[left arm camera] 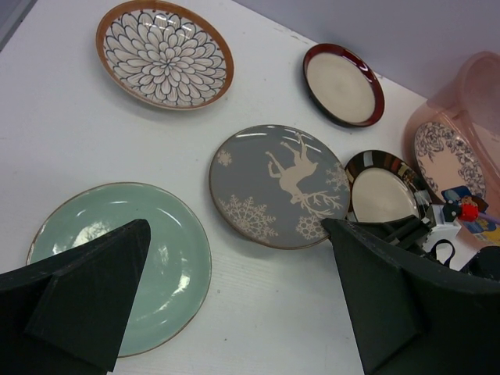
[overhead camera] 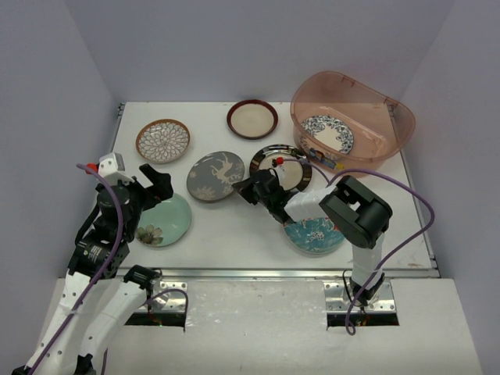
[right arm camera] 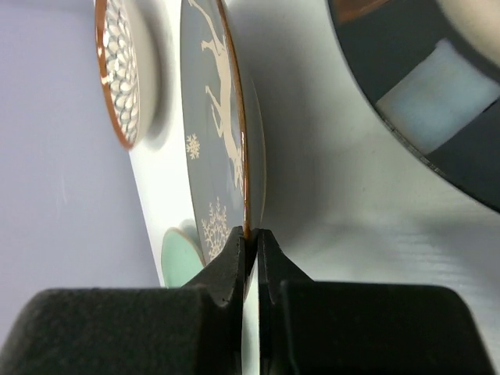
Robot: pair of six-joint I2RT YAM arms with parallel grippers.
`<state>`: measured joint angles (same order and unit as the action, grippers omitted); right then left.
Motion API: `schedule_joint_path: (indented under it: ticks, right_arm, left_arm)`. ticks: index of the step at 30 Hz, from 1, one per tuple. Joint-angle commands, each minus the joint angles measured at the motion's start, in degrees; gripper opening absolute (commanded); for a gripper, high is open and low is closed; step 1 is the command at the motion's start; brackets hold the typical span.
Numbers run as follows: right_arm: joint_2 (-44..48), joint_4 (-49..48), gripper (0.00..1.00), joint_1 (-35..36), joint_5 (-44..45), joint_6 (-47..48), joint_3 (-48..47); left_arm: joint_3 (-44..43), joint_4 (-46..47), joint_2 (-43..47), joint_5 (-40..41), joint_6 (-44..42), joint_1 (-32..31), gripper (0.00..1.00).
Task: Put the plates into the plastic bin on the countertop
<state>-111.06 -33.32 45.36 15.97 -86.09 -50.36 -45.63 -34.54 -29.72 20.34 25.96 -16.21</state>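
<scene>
Several plates lie on the white countertop (overhead camera: pixel 234 226). My right gripper (overhead camera: pixel 244 188) (right arm camera: pixel 251 238) is shut on the right rim of the grey deer plate (overhead camera: pixel 215 176) (right arm camera: pixel 209 117) (left arm camera: pixel 277 183). My left gripper (overhead camera: pixel 158 181) (left arm camera: pixel 234 234) hangs wide open above the mint green plate (overhead camera: pixel 166 223) (left arm camera: pixel 117 262), holding nothing. The brown-white floral plate (overhead camera: pixel 162 140) and the dark-red rimmed plate (overhead camera: pixel 252 119) sit further back. The black-striped cream plate (overhead camera: pixel 291 173) lies beside the right wrist. The plastic bin (overhead camera: pixel 394 129) at the back right holds a blue-white floral plate (overhead camera: pixel 328 133).
A teal flowered plate (overhead camera: pixel 316 236) lies near the front edge, partly under my right arm. Cables loop from both arms over the table. Grey walls close in the left, back and right sides.
</scene>
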Motion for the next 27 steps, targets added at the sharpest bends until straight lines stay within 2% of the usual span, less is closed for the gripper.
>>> schedule_joint_path:
  ticks: [1,10,16,21,27]
  right_arm:
    - [5.82,-14.96,0.0,-0.96,-7.13,3.52,-0.84]
    - [12.4,-18.49,0.0,-3.54,-12.0,2.79,1.86]
    - [19.67,-17.58,0.0,-8.12,-15.6,1.97,2.79]
    - [27.73,-8.79,0.0,-12.0,-14.58,4.91,1.93]
    - [35.6,6.62,0.0,-23.54,-14.17,3.84,-1.1]
  left_arm:
    - [-0.21,2.52,0.17,0.14,-0.12,-0.67,1.0]
    - [-0.25,2.18,-0.16,1.06,0.17,-1.22,1.0]
    - [-0.34,1.92,-0.08,1.65,0.39,-1.74,1.0]
    - [-0.34,1.85,0.01,1.81,0.5,-2.16,1.0]
    - [-0.34,1.82,-0.25,1.81,0.5,-2.57,1.0]
